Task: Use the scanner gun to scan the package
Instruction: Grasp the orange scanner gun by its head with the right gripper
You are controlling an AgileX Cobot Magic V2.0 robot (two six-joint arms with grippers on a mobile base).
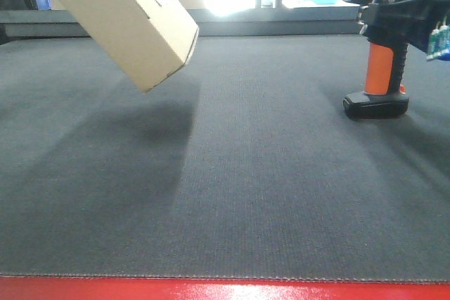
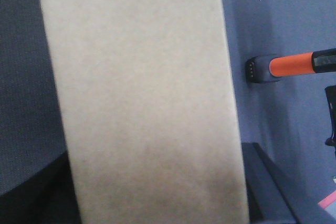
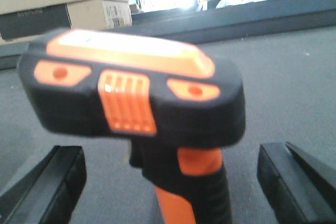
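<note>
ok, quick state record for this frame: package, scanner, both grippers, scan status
package: tan box, tilted, held clear above the mat; no barcode label showing in any view
left gripper: shut on package, dark fingers flank it
scanner gun: upright on its black foot on the mat
right gripper: open, fingers either side of the orange stem, gaps visible
scan: not yet done, scanner not lifted

No legible text or labels
</note>
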